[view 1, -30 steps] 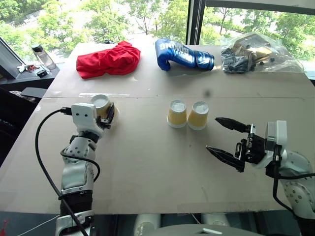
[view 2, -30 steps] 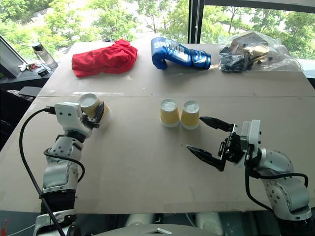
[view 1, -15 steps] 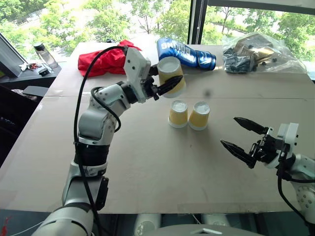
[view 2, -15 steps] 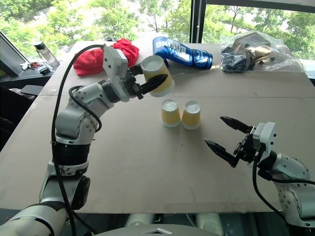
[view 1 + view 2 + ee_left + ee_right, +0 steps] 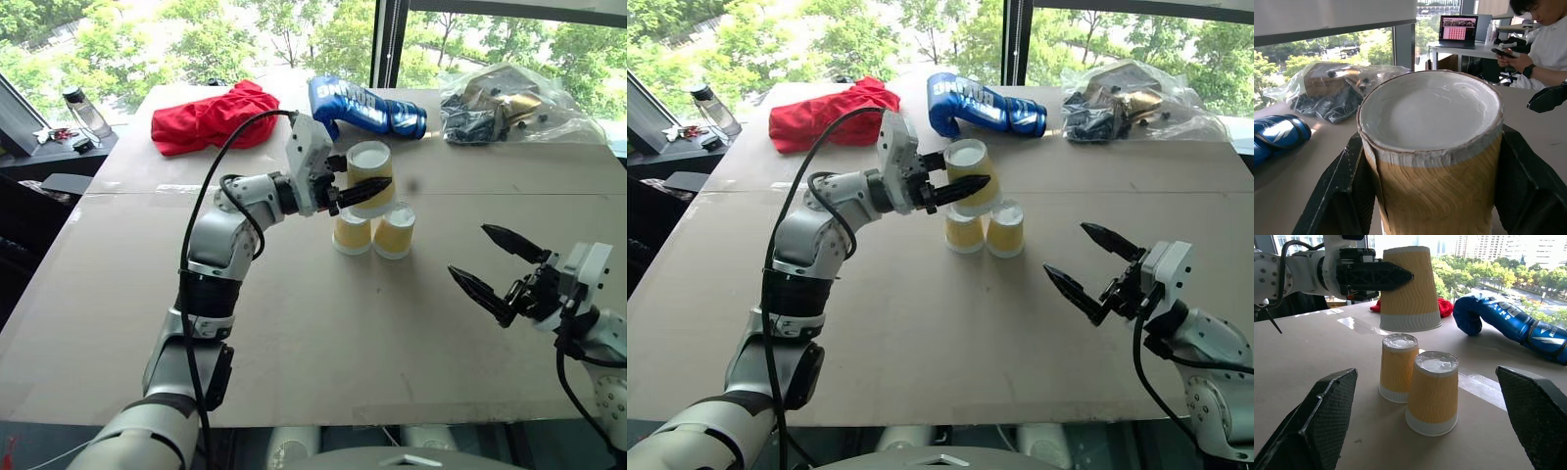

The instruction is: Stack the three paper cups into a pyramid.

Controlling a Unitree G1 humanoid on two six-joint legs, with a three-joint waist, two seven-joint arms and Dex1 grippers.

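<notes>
Far left edge: a clear plastic bottle with a dark cap [image 5: 86, 113] stands on a dark side ledge beyond the table.
Table: a broad tan cardboard-covered tabletop [image 5: 294, 323] carries everything else.
Back left: a crumpled red cloth [image 5: 214, 117] lies near the far edge.
Left gripper: the left gripper [image 5: 361, 188] reaches across level toward the right, its black fingers [image 5: 958, 186] clamped on the sides of one yellow-tan tapered paper cup with a white band [image 5: 370, 174].
Held cup: upside down, white base up, in the air just above the two standing cups and not resting on them; the right wrist view shows a clear gap below its rim.
Standing cups: two matching yellow-tan paper cups [image 5: 1398, 367] and [image 5: 1433, 391] sit upside down on the tabletop, side by side and touching or nearly so, near mid-table.
Back centre: a shiny blue boxing glove with white lettering [image 5: 364, 108] lies on its side behind the cups.
Back right: a clear plastic bag of dark parts and a tan box [image 5: 509, 106] rests by the far edge.
Right gripper: the right gripper [image 5: 498, 266] hovers over the table, well apart from the cups, its two black fingers [image 5: 480, 290] spread wide with nothing between them.
Background: in the left wrist view a person in a white shirt [image 5: 1547, 44] sits at a desk with a laptop [image 5: 1457, 28].
</notes>
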